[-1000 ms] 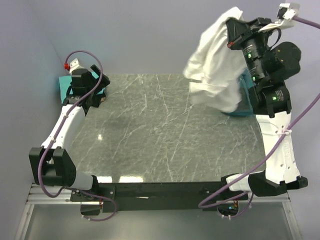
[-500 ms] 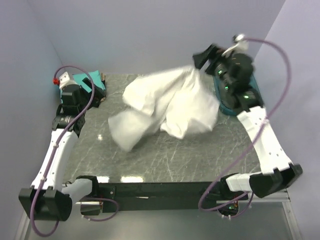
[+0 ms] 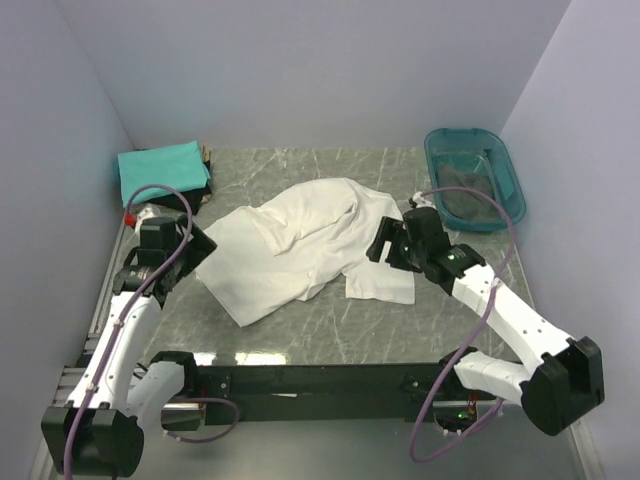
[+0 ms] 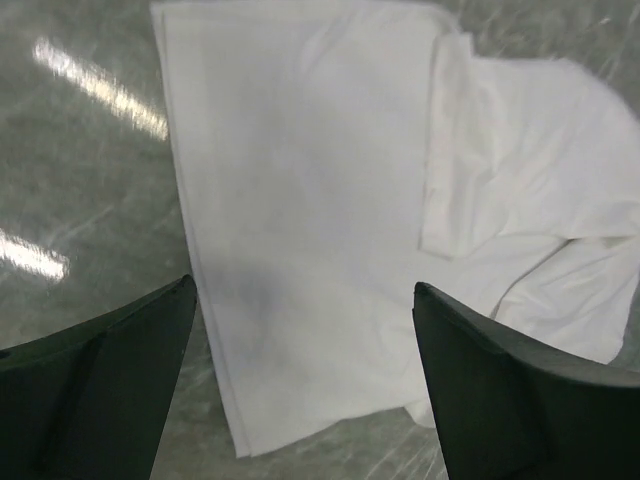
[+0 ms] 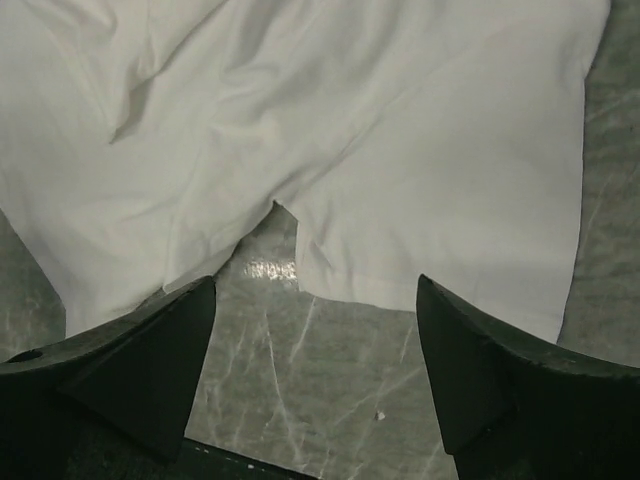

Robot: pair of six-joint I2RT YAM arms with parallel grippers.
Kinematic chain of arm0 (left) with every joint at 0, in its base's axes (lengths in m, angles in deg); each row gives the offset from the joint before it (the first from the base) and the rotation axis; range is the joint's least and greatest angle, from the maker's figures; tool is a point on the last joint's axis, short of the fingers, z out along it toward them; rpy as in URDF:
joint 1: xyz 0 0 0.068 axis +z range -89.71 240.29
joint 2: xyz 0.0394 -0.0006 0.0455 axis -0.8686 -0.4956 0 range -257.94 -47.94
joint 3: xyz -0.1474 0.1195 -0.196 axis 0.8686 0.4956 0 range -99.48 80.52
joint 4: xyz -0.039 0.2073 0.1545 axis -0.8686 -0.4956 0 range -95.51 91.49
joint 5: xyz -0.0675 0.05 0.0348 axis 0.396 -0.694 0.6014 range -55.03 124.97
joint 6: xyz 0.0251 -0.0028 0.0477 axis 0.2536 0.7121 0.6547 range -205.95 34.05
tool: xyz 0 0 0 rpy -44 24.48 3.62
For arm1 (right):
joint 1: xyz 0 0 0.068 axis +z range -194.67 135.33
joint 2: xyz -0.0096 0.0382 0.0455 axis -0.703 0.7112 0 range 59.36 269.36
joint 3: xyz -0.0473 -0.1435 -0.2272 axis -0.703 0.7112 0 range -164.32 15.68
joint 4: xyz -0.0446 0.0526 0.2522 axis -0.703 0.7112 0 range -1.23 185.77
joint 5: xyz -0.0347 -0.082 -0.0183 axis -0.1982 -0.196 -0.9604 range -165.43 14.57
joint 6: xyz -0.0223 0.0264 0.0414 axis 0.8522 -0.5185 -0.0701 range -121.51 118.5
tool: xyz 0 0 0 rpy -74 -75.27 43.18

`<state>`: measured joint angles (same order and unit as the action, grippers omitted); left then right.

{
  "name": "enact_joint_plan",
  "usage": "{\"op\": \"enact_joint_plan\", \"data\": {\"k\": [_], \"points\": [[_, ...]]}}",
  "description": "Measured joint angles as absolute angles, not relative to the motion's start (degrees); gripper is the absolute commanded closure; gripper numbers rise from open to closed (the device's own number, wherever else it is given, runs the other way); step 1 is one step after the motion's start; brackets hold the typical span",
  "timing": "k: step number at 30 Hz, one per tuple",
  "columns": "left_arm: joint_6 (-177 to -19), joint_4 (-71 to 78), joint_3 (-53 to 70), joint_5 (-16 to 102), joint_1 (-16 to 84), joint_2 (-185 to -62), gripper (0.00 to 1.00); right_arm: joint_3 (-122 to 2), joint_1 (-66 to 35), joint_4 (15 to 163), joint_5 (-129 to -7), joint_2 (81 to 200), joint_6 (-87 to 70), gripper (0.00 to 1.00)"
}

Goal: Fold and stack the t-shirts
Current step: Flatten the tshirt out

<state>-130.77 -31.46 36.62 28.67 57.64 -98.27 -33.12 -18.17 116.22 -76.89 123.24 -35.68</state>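
Right claw [image 5: 312,298] hangs open just above crumpled white t-shirt [image 5: 300,130].

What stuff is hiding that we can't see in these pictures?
- White t-shirt: whether it has a picture on it. All three views show only plain crumpled folds.
- Tub: top view, something dark lies inside, too blurry through the plastic to name.
- Teal shirt: top view, its sleeves and front are tucked inside its own folds.

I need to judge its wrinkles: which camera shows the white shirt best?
The top view: the whole white shirt shows, spread crumpled on the table. Each wrist view shows only part of it.
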Motion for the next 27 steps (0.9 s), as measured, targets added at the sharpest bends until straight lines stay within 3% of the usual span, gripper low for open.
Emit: {"op": "enact_joint_plan", "data": {"k": [13, 27], "points": [[-135.18, -31.28, 42.74, 35.09, 67.17, -104.3, 0.05, -22.74, -19.39, 120.7, -79.81, 119.72, -43.33, 0.13], [-134.0, -22.15, 43.81, 37.08, 67.6, -116.12, 0.13, -18.72, -25.95, 119.49, -80.62, 123.35, -47.2, 0.13]]}}
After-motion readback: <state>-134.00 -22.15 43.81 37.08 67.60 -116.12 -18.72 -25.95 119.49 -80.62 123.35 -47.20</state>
